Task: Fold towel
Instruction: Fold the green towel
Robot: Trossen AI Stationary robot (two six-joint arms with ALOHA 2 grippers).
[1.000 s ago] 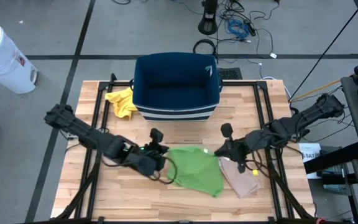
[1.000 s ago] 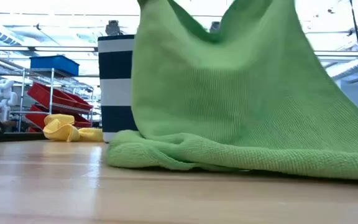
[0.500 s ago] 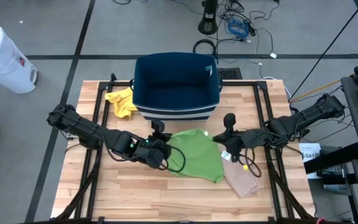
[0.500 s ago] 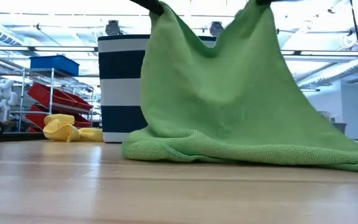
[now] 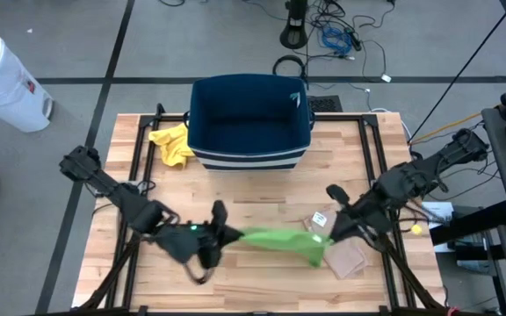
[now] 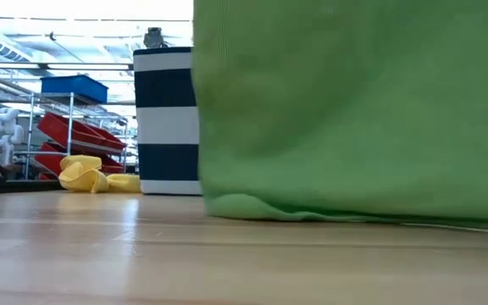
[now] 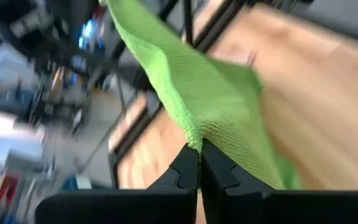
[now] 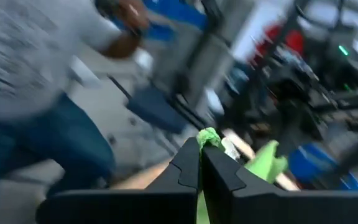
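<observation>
Both jaw pairs pinched tight on green towel corners. High view: left gripper point(image 5: 220, 233) and right gripper point(image 5: 328, 230) hold the green towel point(image 5: 275, 240) stretched between them over the table's point(image 5: 262, 189) near half, tan cloth point(image 5: 347, 257) beside it, yellow rag point(image 5: 170, 143) and blue bin point(image 5: 249, 118) farther back. Low view: towel hangs as a curtain, bottom edge touching wood. Left wrist: fingers clamp the hem. Right wrist: fingers clamp a corner; a person point(image 8: 36, 81) stands beyond. Step looks like the lift-and-spread; next probably lay it flat, then fold over.
</observation>
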